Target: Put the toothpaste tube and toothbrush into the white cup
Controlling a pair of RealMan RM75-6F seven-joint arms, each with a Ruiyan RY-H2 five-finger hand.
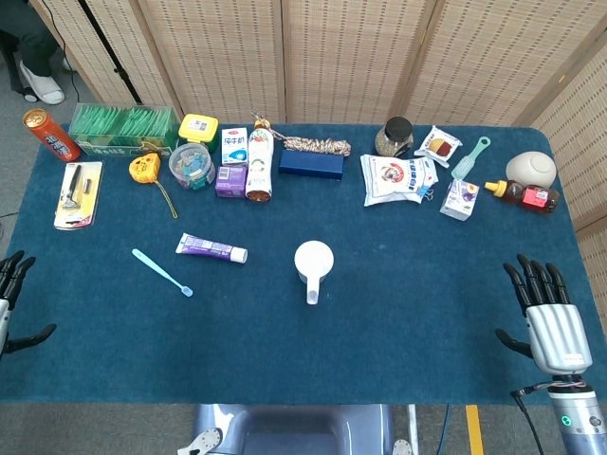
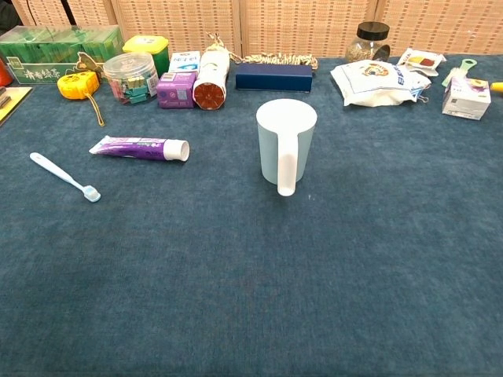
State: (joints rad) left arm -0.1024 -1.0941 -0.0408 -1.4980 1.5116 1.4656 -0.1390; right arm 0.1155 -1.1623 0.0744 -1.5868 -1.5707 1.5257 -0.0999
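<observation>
Left robot hand (image 1: 11,299) at near-left edge of the surface (image 1: 398,303), fingers spread, holding nothing. Right robot hand (image 1: 545,318) at near-right edge, likewise spread and empty. Toothbrush (image 1: 162,272) and toothpaste tube (image 1: 211,248) lie flat, nearer the left robot hand; white cup (image 1: 313,262) upright between both.

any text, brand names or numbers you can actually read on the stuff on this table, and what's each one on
No text reads clearly enough to quote.
Green box: pale characters along the front, too blurred to read.
Toothpaste tube: printed, too small.
White pouch: blue print, too blurred.
Red can: white characters, too small.
White cup: no text visible.
Toothbrush: no text visible.
</observation>
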